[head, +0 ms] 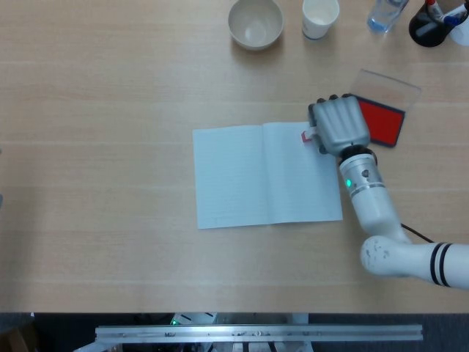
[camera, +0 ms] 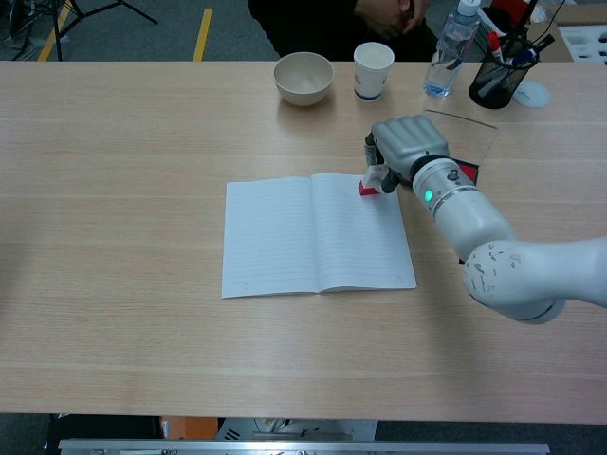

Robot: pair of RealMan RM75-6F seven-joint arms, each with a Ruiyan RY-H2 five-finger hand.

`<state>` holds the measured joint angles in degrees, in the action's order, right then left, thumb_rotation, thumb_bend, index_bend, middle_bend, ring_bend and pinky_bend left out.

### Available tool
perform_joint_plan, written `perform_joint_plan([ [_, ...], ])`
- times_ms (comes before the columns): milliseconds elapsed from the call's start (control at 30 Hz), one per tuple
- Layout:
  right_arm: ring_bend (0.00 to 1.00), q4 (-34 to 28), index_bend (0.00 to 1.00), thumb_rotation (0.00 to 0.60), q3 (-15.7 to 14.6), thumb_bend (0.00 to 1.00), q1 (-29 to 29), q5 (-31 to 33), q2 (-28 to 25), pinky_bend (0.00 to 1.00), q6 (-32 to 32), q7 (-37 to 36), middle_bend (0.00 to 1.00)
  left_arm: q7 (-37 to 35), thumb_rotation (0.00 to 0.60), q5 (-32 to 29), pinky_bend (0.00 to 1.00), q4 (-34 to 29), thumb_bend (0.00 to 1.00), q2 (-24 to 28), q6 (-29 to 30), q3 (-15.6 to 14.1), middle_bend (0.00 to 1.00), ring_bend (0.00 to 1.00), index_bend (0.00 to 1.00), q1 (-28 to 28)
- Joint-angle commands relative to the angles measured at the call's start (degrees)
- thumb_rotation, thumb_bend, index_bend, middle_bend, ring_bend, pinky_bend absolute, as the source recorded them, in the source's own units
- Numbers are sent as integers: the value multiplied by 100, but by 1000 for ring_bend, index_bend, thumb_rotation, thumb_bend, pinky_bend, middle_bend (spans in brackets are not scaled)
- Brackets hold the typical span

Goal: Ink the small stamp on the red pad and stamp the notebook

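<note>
My right hand grips the small stamp, a white body with a red base. The stamp is over the top right corner of the open notebook; whether its base touches the page I cannot tell. The red ink pad lies just right of the hand, its clear lid open behind it. Only the tips of my left hand show, at the left edge of the head view.
Along the far edge stand a beige bowl, a paper cup, a water bottle and a black pen holder. A person sits beyond the table.
</note>
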<state>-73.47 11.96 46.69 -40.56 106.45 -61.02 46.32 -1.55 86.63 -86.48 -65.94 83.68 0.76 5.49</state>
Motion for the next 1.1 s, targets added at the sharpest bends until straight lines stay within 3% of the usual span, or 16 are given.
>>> perform_joint_plan([
  [33, 388, 20, 704, 600, 3, 408, 14, 18, 22, 394, 9, 37, 486, -2, 600, 1, 205, 3, 260, 0, 1, -3, 252, 208, 244, -3],
  [1100, 388, 475, 710, 600, 28, 407, 8, 52, 262, 398, 166, 67, 490, 19, 600, -64, 205, 32, 260, 2, -52, -4, 241, 208, 242, -23],
])
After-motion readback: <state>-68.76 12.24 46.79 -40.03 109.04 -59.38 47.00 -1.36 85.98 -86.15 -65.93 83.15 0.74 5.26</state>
